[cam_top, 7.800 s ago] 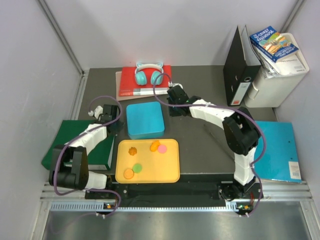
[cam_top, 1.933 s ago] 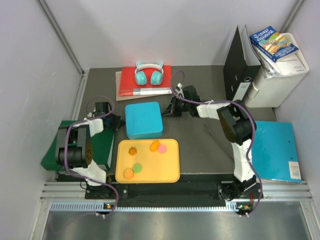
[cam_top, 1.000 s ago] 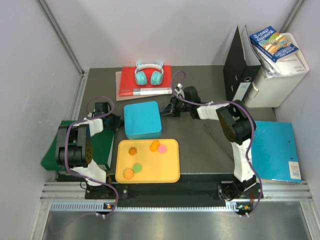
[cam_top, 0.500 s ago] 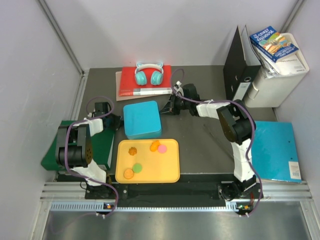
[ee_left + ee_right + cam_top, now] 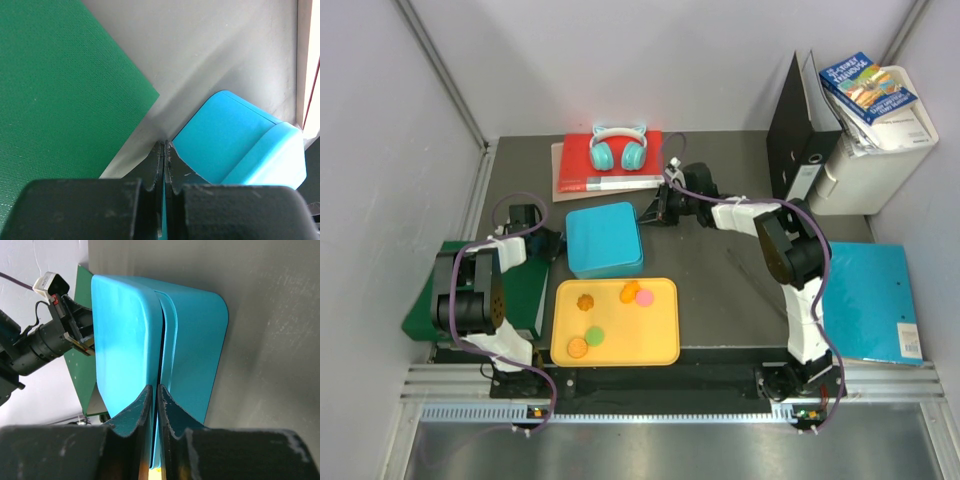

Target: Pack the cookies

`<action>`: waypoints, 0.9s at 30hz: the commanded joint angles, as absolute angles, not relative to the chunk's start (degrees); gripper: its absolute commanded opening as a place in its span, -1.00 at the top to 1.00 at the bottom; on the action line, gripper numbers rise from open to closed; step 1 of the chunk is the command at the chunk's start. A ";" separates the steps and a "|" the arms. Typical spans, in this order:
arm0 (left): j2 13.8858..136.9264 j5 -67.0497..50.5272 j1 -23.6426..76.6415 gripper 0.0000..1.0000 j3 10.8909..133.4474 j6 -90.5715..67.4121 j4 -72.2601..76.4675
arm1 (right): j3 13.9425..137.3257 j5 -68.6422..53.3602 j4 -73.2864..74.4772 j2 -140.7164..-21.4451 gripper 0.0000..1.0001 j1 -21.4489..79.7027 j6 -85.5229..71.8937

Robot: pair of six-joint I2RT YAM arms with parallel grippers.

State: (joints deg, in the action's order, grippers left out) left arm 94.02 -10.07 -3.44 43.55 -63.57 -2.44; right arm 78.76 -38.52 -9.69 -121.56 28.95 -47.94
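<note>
Several cookies lie on a yellow tray (image 5: 660, 340): a scalloped orange one (image 5: 585, 301), an orange one (image 5: 630, 292), a pink one (image 5: 644, 297), a green one (image 5: 594, 335) and another orange one (image 5: 578, 347). A closed blue box (image 5: 605, 238) stands behind the tray. My left gripper (image 5: 553, 243) is shut, its tips (image 5: 164, 143) at the box's left side (image 5: 240, 145). My right gripper (image 5: 648, 212) is shut, its tips (image 5: 156, 386) at the seam between the box's lid (image 5: 125, 340) and base (image 5: 200, 350).
A green folder (image 5: 425, 295) lies left of the box, under my left arm. A red book with teal headphones (image 5: 617, 150) lies behind the box. A black binder (image 5: 800, 150) and a white bin of books (image 5: 875, 130) stand at the back right. A blue folder (image 5: 875, 300) lies at the right.
My right gripper has slid left up against the box's right side. The box has shifted slightly left and turned a little. My left arm has held still for the last two seconds.
</note>
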 commanded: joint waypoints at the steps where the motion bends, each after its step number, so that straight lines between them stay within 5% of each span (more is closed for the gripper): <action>1: 93.78 -7.30 -4.22 1.00 42.80 -62.58 -5.62 | 78.05 -37.18 -10.98 -120.50 0.82 28.39 -46.32; 27: 91.14 -7.38 -7.29 1.00 43.69 -62.67 -7.30 | 72.79 -32.17 -10.89 -113.47 0.82 28.48 -44.12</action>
State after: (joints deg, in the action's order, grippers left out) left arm 92.14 -6.94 -6.37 43.64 -63.51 -6.44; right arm 74.65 -32.82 -7.62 -114.48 29.39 -44.01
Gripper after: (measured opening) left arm 0.010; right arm 0.094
